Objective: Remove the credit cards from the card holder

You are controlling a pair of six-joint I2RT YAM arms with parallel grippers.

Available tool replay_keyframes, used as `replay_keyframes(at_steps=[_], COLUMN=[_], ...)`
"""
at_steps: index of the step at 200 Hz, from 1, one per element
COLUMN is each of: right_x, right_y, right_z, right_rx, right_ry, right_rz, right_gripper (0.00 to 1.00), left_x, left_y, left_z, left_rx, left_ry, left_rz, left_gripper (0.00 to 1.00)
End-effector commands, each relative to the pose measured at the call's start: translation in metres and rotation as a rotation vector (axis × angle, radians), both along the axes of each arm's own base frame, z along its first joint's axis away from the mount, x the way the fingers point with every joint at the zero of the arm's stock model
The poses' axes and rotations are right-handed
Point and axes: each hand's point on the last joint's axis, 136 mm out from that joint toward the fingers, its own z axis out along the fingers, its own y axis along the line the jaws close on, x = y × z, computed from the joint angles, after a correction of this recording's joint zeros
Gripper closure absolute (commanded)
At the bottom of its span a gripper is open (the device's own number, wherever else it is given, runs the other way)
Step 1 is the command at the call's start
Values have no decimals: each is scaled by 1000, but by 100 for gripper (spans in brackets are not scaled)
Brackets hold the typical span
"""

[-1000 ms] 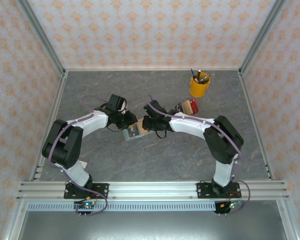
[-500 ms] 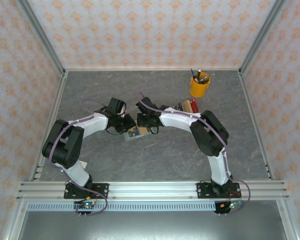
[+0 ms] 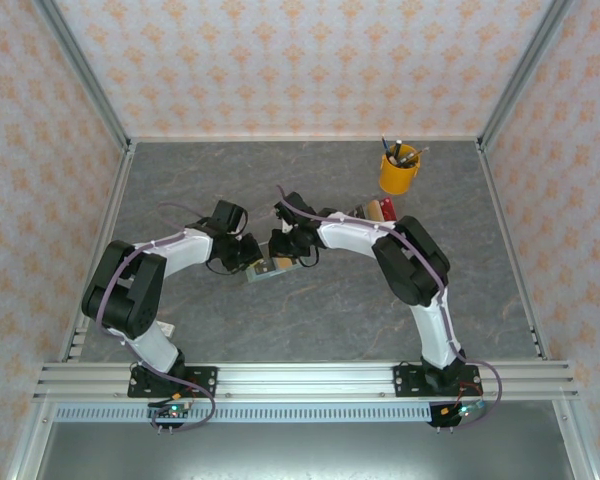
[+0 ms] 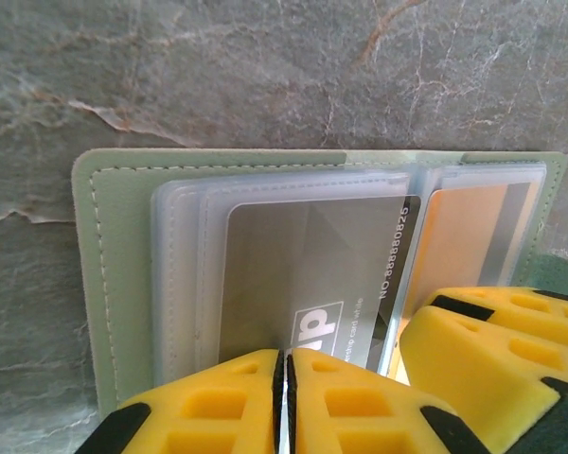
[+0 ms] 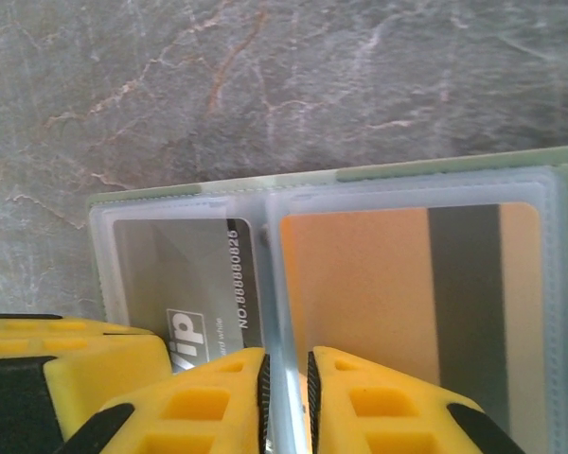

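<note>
Mint-green wallet lying open and flat on the grey marble table, roughly mid-table, both grippers meeting over the middle of it. Inside, two clear sleeves side by side: a grey card on the left, an orange card with a dark stripe on the right.

Left gripper directly over the grey card, jaws pressed almost together with only a hairline slit between them. Looks like a pinch at the middle of the grey card. Right gripper just beside it, jaws narrow, straddling the sleeve edge at the fold between the two cards and apparently nipping it.

Both cards right beneath the grippers. Printed number and dark stripe running away from each wrist, so long sides judged to point forward rather than across. Left arm nearer the grey card, right arm nearer the orange one.

Near ends of both cards hidden beneath the yellow fingers. Not possible to tell whether the grip is on card, sleeve, or both, nor where each sleeve opens. From above, wallet mostly covered by the two wrists.
</note>
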Motion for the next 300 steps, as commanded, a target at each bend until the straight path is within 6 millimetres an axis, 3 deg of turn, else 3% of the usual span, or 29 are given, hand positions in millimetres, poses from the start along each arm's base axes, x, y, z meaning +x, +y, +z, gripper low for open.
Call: replay_keyframes(at_steps=[1,57,93,120,160,300], right_x=[0,-1,-2,-4,-4,-5], right_y=[6,13,15,18,20,26], right_z=[-1,-1,0,3,6,-4], right_rx=[14,60,70,91,106,119], right_ry=[8,27,34,41,38,78], right_rz=[31,51,59,70,73,89], right_gripper=[80,82,82,82,83,83], left_x=[-8,-11,-6,-5,-9,-20], left_y=[15,15,7,15,37,41], left_z=[-4,-6,18,30,15,-23], left_rx=[62,59,12,33,128,161], left_ry=[18,28,-31,-58,-6,106], left_rz=[8,-10,-52,-34,12,-4], left_gripper=[87,88,82,78,80,87])
